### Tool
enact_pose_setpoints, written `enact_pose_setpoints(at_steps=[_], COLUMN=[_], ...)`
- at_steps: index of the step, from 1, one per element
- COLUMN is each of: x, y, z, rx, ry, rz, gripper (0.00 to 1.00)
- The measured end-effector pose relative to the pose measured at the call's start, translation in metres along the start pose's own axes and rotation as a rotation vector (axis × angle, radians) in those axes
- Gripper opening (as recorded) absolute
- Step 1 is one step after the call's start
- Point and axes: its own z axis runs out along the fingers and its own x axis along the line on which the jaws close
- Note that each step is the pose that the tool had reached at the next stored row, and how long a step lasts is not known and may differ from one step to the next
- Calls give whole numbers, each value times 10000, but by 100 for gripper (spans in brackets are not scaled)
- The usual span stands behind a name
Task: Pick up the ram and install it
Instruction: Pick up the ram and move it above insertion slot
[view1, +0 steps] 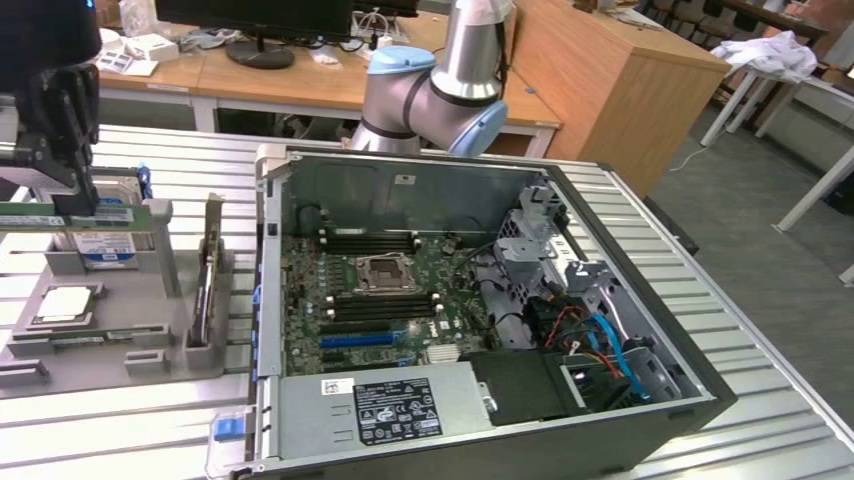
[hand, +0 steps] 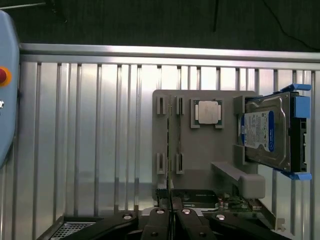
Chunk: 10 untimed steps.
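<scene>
Nothing is showing clearly enough to be read. In the exterior view, a black label (view1: 398, 410) and a small white label (view1: 336, 386) are lying on the power supply (view1: 310, 425) at six o'clock in the open case (view1: 667, 410), their print too fine. A blue-and-white label (hand: 257, 131) is fronting the hard drive (view1: 104, 240) at twelve o'clock on the grey tray (view1: 80, 372), equally illegible.

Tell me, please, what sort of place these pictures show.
Probably a robotics lab or workshop in an office-like room. A robot arm rises behind an open computer case on a slatted metal table, and wooden desks with a monitor stand further back.
</scene>
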Motion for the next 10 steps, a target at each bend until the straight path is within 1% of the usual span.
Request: enact_pose_setpoints(at_steps=[10], x=[0], y=[-152], z=[-5], rx=[-1], ry=[1], rz=[1], gripper=[12])
